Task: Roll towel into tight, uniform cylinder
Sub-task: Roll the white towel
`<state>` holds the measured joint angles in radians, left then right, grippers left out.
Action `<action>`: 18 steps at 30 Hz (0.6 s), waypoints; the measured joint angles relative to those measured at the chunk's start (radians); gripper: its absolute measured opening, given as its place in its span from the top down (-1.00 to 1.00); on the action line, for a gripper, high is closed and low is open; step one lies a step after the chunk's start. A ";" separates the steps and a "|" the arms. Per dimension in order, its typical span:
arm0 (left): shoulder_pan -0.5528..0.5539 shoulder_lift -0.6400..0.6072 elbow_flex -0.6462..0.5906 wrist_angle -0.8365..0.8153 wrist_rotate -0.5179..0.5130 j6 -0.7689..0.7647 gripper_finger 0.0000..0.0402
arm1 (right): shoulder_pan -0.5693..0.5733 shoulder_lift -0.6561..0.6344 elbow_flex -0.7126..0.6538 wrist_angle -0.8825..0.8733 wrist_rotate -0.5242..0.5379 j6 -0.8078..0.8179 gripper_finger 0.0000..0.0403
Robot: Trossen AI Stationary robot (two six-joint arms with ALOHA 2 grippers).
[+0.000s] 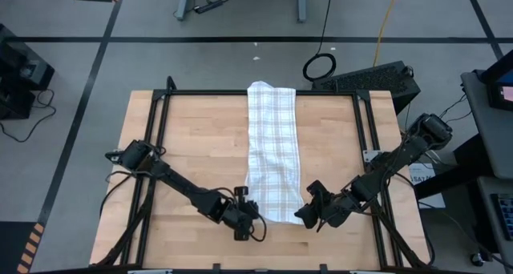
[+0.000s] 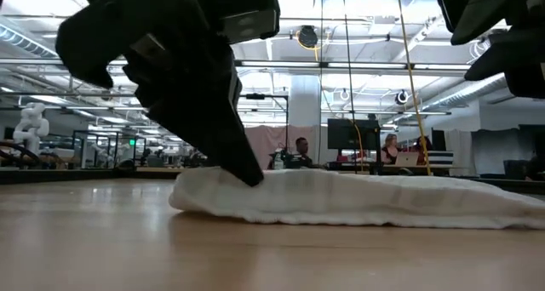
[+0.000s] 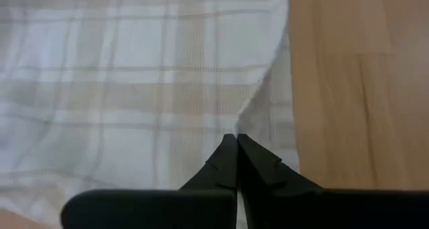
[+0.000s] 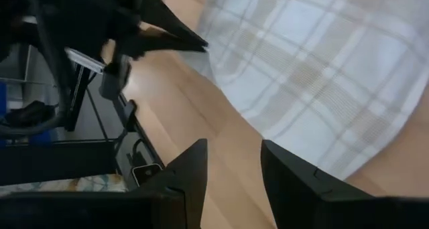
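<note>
The white checked towel (image 1: pixel 268 154) lies as a long strip down the middle of the wooden table, its far end at the far edge and its near end (image 2: pixel 366 197) flat on the wood. At the near left corner of that end, my left gripper (image 3: pixel 236 138) is shut on the cloth. Beside the near right corner my right gripper (image 4: pixel 232 155) hovers open above bare wood, with nothing between its fingers. From the right wrist view, the left gripper (image 4: pixel 198 43) shows at the towel's edge. My left gripper pinches the towel at its near left corner, where a cloth edge (image 3: pixel 251 112) runs into the closed fingertips. The fingers slant down from the table's near left. One layer or several, I cannot tell. The towel stays lying on the table (image 2: pixel 255 182).
Black frame rails (image 1: pixel 156 138) (image 1: pixel 369 138) run along the table's left and right sides. A black case (image 1: pixel 377 80) stands off the far right corner. Bare wood (image 1: pixel 200 146) lies on both sides of the towel. People sit in the room beyond (image 2: pixel 300 151).
</note>
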<state>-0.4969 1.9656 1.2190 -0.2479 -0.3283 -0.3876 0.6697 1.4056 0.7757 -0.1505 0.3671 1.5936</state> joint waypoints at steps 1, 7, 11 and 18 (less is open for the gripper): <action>0.000 -0.012 0.000 -0.013 -0.001 -0.012 0.98 | 0.001 0.001 0.000 -0.003 -0.002 0.016 0.35; -0.007 -0.085 0.000 -0.067 -0.052 -0.108 0.98 | 0.020 0.049 0.000 -0.055 -0.041 0.271 0.35; -0.009 -0.104 0.000 -0.077 -0.071 -0.153 0.99 | 0.025 0.108 0.000 0.019 -0.116 0.297 0.35; -0.026 -0.104 0.000 -0.119 -0.098 -0.208 0.99 | 0.033 0.199 0.000 0.140 -0.104 0.331 0.35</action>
<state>-0.5232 1.8614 1.2194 -0.3673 -0.4264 -0.5954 0.7026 1.6041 0.7757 -0.0109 0.2636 1.9242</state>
